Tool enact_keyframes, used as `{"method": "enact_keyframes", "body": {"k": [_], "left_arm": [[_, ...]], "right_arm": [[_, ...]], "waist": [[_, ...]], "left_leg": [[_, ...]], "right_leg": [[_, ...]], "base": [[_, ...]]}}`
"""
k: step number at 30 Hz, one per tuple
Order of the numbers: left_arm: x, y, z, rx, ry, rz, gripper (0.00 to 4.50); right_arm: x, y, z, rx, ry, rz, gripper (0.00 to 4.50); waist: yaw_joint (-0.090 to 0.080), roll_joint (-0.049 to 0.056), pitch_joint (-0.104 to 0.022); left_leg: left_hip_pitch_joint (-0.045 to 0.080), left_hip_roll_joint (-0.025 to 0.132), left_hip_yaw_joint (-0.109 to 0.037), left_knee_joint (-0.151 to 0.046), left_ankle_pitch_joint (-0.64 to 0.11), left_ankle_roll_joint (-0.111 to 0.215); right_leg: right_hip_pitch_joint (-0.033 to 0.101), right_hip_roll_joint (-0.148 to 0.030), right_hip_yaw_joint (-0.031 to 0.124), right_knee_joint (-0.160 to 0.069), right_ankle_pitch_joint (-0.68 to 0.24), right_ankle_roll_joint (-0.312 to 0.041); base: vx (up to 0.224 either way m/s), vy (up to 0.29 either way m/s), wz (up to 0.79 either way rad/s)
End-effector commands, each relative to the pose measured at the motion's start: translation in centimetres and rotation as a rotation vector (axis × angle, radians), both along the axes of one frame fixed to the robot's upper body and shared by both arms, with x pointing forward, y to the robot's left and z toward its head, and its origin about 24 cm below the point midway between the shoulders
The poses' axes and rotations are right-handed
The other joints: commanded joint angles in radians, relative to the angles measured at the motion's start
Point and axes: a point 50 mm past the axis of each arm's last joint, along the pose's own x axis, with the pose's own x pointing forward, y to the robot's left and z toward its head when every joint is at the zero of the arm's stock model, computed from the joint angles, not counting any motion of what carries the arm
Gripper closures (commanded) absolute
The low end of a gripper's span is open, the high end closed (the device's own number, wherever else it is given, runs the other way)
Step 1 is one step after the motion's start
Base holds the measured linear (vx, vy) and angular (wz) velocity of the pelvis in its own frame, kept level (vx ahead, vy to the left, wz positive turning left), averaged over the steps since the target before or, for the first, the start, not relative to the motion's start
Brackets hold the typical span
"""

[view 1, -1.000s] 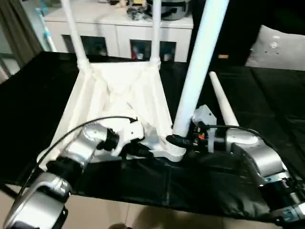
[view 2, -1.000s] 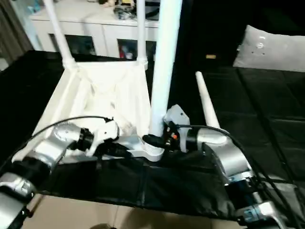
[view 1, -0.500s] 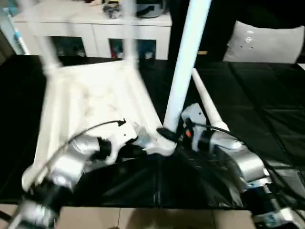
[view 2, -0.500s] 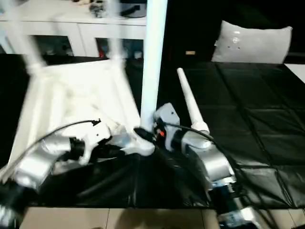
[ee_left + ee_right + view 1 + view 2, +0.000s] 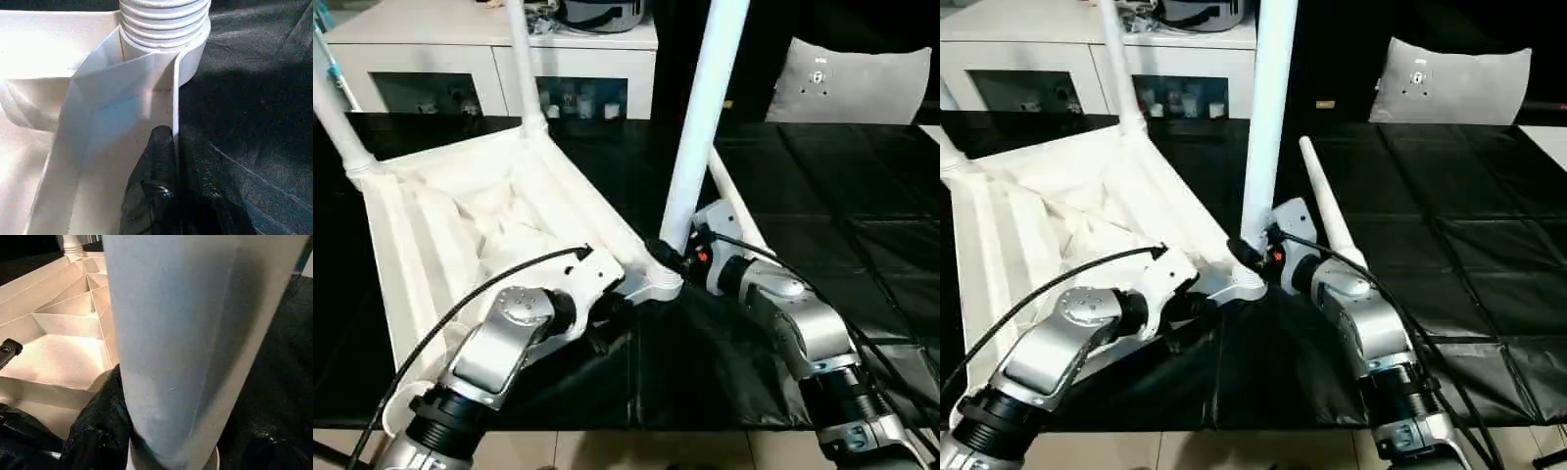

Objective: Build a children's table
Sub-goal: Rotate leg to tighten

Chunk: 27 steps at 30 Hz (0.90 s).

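Note:
The children's table top (image 5: 460, 225) lies upside down on the black work table, ribs facing up. Two white legs (image 5: 521, 59) (image 5: 337, 127) stand in its far corners. A third leg (image 5: 700, 127) stands upright in the near right corner socket (image 5: 656, 284). My right gripper (image 5: 668, 257) is shut around this leg just above the socket, with one black finger (image 5: 98, 426) against it. My left gripper (image 5: 612, 304) is shut on the top's thin side wall (image 5: 175, 98) beside that socket. A fourth leg (image 5: 1324, 211) lies loose on the cloth behind my right arm.
The black cloth (image 5: 705, 362) is rumpled under the near corner, close to the work table's front edge. A white cabinet (image 5: 460, 59) stands behind the table. A grey cushion (image 5: 862, 83) sits at the back right.
The whole view has shifted and tilted, so the camera moved. Both grippers keep their holds on the side wall and the upright leg.

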Motion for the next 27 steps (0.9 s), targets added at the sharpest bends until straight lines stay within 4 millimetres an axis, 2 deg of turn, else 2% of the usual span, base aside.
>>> {"method": "enact_keyframes", "body": {"k": [1,6,7,9,10,11,12,13,15,18,19,22,23,25,27], "left_arm": [[0.3,-1.1,2.5,-0.047,-0.095,-0.059,4.5],[0.5,-0.6,2.6,-0.038,-0.1,-0.055,4.5],[0.6,-0.4,2.6,-0.033,-0.104,-0.057,4.5],[0.7,-0.3,2.6,-0.028,-0.11,-0.056,4.5],[0.9,-0.1,2.6,-0.023,-0.116,-0.051,4.5],[0.9,-0.1,2.6,-0.023,-0.116,-0.051,4.5],[1.0,-0.1,2.6,-0.023,-0.117,-0.05,4.5],[1.0,-0.1,2.6,-0.023,-0.117,-0.05,4.5],[1.1,0.0,2.7,-0.028,-0.121,-0.051,4.5],[1.4,0.2,2.7,-0.026,-0.127,-0.055,4.5],[1.5,0.3,2.7,-0.025,-0.128,-0.057,4.5],[1.7,0.5,2.6,-0.018,-0.131,-0.069,4.5],[1.8,0.6,2.5,-0.017,-0.131,-0.079,4.5],[2.0,0.9,2.3,-0.019,-0.128,-0.114,4.5],[2.1,1.1,2.3,-0.017,-0.123,-0.13,4.5]], "right_arm": [[-1.7,-1.1,-5.2,-0.12,0.233,-0.047,2.62],[-1.7,-1.1,-5.3,-0.102,0.237,-0.05,2.62],[-1.5,-1.1,-5.2,-0.083,0.236,-0.057,2.06],[-1.4,-1.2,-5.2,-0.072,0.232,-0.059,1.92],[-1.3,-1.2,-5.1,-0.075,0.222,-0.051,1.75],[-1.3,-1.2,-5.1,-0.075,0.222,-0.051,1.75],[-1.3,-1.3,-5.1,-0.08,0.216,-0.048,1.63],[-1.3,-1.3,-5.0,-0.083,0.212,-0.047,1.54],[-1.4,-1.4,-5.0,-0.079,0.203,-0.036,1.29],[-1.5,-1.5,-4.6,-0.05,0.177,-0.014,1.0],[-1.6,-1.7,-4.5,-0.046,0.163,-0.012,1.0],[-1.9,-2.2,-4.2,-0.027,0.138,0.006,0.63],[-2.0,-2.5,-4.0,-0.025,0.119,0.012,0.55],[-2.5,-3.7,-3.6,-0.029,0.063,0.035,0.4],[-2.8,-4.2,-3.5,-0.028,0.047,0.053,0.19]], "waist": [[0.008,0.008,-0.038],[0.006,0.009,-0.037],[0.006,0.012,-0.037],[0.004,0.012,-0.038],[0.01,0.013,-0.041],[0.008,0.01,-0.044],[0.011,0.013,-0.046],[0.014,0.015,-0.049],[0.016,0.016,-0.051],[0.03,0.02,-0.056],[0.034,0.017,-0.06],[0.043,0.019,-0.059],[0.045,0.024,-0.06],[0.051,0.022,-0.059],[0.057,0.023,-0.061]], "left_leg": [[0.01,0.045,-0.033,-0.08,-0.475,-0.01],[0.011,0.045,-0.035,-0.081,-0.493,-0.014],[0.012,0.045,-0.036,-0.081,-0.498,-0.016],[0.011,0.045,-0.037,-0.081,-0.502,-0.017],[0.015,0.045,-0.032,-0.078,-0.494,-0.015],[0.011,0.046,-0.034,-0.078,-0.476,-0.015],[0.008,0.048,-0.035,-0.08,-0.458,-0.014],[0.004,0.051,-0.03,-0.08,-0.421,-0.011],[0.002,0.05,-0.027,-0.08,-0.399,-0.007],[-0.003,0.05,-0.022,-0.075,-0.331,0.005],[-0.005,0.049,-0.021,-0.073,-0.306,0.009],[-0.007,0.049,-0.016,-0.068,-0.258,0.028],[-0.007,0.049,-0.017,-0.068,-0.257,0.028],[-0.006,0.047,-0.015,-0.065,-0.255,0.032],[-0.006,0.048,-0.014,-0.063,-0.239,0.036]], "right_leg": [[0.008,-0.076,0.042,-0.101,-0.553,-0.11],[0.007,-0.076,0.041,-0.103,-0.572,-0.103],[0.007,-0.077,0.041,-0.103,-0.577,-0.102],[0.007,-0.077,0.04,-0.104,-0.582,-0.102],[0.003,-0.077,0.044,-0.105,-0.553,-0.115],[0.009,-0.077,0.044,-0.099,-0.525,-0.12],[0.014,-0.077,0.045,-0.094,-0.498,-0.129],[0.016,-0.075,0.047,-0.086,-0.415,-0.155],[0.019,-0.074,0.048,-0.082,-0.372,-0.171],[0.027,-0.073,0.049,-0.074,-0.29,-0.193],[0.032,-0.073,0.049,-0.069,-0.253,-0.199],[0.034,-0.073,0.049,-0.067,-0.23,-0.205],[0.035,-0.074,0.048,-0.067,-0.232,-0.205],[0.035,-0.073,0.048,-0.071,-0.252,-0.195],[0.037,-0.073,0.048,-0.069,-0.243,-0.194]], "base": [[0.0,0.0,0.0],[0.0,0.0,0.0],[0.0,0.0,0.0],[0.0,0.0,0.0],[0.0,0.0,0.0],[0.0,0.0,0.0],[0.0,0.0,0.0],[0.0,0.0,0.0],[0.0,0.0,0.0],[0.0,0.0,0.0],[0.0,0.0,0.0],[0.0,0.0,0.0],[0.0,0.0,0.0],[0.0,0.0,0.0],[0.0,0.0,0.0]]}}
